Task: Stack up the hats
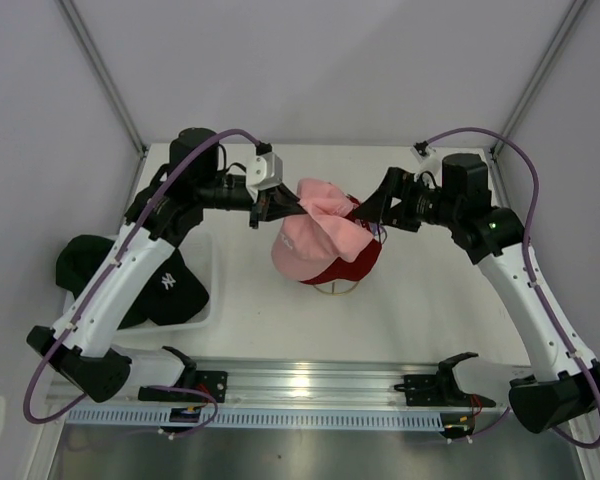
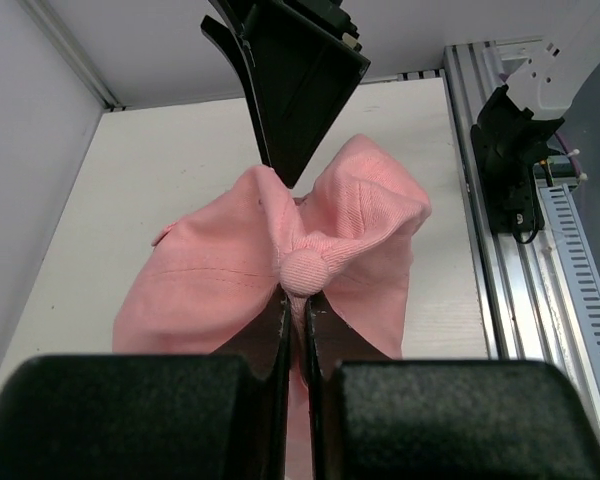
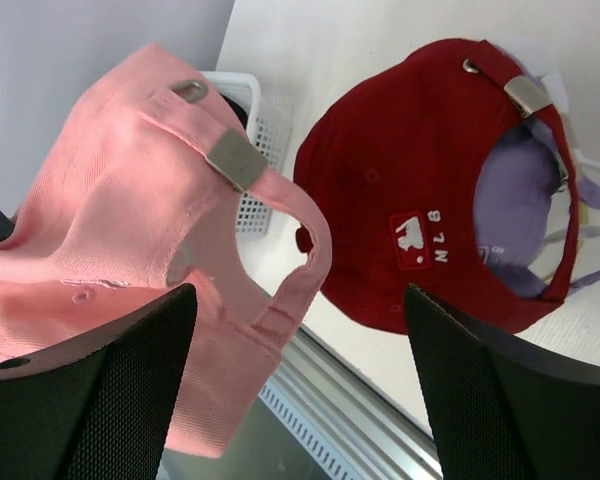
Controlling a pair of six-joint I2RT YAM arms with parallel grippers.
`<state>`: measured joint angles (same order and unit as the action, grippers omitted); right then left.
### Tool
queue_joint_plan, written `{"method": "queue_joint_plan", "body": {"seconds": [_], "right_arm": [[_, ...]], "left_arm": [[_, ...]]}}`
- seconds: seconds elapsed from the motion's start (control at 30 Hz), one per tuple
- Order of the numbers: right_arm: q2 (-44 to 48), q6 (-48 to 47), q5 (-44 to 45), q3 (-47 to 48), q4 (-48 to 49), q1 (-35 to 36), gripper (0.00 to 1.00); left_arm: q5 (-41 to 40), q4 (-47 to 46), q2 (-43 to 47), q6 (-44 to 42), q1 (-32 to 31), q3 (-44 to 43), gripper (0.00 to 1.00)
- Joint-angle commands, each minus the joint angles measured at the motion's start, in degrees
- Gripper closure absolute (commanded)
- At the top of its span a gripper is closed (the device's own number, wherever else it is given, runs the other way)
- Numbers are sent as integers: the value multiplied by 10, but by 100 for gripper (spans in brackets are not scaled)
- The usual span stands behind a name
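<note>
Left tool is pinching the pink hat above the red hat for stacking; right tool is hanging open.

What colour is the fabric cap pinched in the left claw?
It's a pink fabric baseball cap; left wrist view shows it best.

The left arm and right arm have white tubular links, black joint housings and black bases. A purple cable, tied on with black ties, loops along each. A green light glows on the right arm's black joint. The right end effector has black mesh-textured fingers.
</note>
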<state>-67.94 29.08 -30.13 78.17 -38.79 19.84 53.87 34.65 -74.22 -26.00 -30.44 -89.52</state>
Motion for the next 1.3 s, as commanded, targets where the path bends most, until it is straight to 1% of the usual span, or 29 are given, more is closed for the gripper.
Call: {"method": "queue_joint_plan", "body": {"seconds": [0.0, 0.1, 0.17, 0.3, 0.37, 0.43, 0.47, 0.53, 0.57, 0.6, 0.63, 0.67, 0.7, 0.73, 0.8, 0.83, 0.97, 1.0, 1.07, 1.1, 1.17, 1.27], "right_arm": [[26, 42, -15, -14, 37, 5, 13], [29, 67, -38, -26, 69, 7, 13], [26, 77, -48, -30, 84, 12, 15], [6, 83, -43, -28, 98, 36, 23], [-2, 82, -38, -28, 95, 49, 25], [-10, 77, -29, -27, 84, 54, 31], [-10, 77, -27, -27, 81, 54, 40], [-8, 74, -22, -23, 77, 55, 48], [-7, 73, -23, -22, 78, 54, 54], [-7, 72, -21, -18, 77, 54, 67], [-8, 71, -20, -14, 77, 54, 73], [-7, 66, -15, -10, 75, 54, 87], [-8, 62, -1, 3, 72, 54, 95], [-8, 56, 9, 11, 69, 54, 100], [-14, 34, 43, 32, 54, 54, 100], [-18, 25, 53, 57, 48, 55, 100], [-39, -6, 96, 118, 27, 47, 100], [-46, -9, 103, 127, 26, 35, 100], [-51, -5, 98, 142, 38, 17, 100], [-54, -1, 84, 142, 44, -4, 100], [-60, 9, 46, 139, 55, -22, 100], [-66, -3, 60, 138, 42, -33, 100]], "left_arm": [[27, -33, 7, -10, -7, -27, 99], [23, -33, 5, -5, -10, -20, 99], [14, -34, 3, -3, -16, -15, 99], [-2, -51, 7, 9, -22, -2, 99], [-4, -64, 11, 17, -22, 0, 99], [-12, -74, 12, 24, -22, 2, 99], [-15, -74, 12, 24, -22, 1, 99], [-24, -74, 12, 25, -22, 1, 99], [-24, -74, 12, 25, -22, 2, 99], [-24, -71, 12, 24, -22, 2, 99], [-19, -69, 14, 24, -22, 2, 99], [-17, -68, 13, 24, -22, 3, 99], [-17, -62, 14, 24, -22, 7, 99], [-18, -55, 14, 22, -22, 8, 99], [-22, -27, 11, 14, -22, 7, 99], [-24, -16, 9, 10, -22, 5, 99], [-65, 27, 2, 13, -22, -2, 96], [-74, 40, 1, 23, -22, 0, 96], [-89, 49, 1, 36, -22, 1, 97], [-84, 47, 3, 40, -23, 8, 98], [-69, 24, 16, 55, -22, 23, 99], [-63, 8, 26, 64, -22, 34, 98]]}}
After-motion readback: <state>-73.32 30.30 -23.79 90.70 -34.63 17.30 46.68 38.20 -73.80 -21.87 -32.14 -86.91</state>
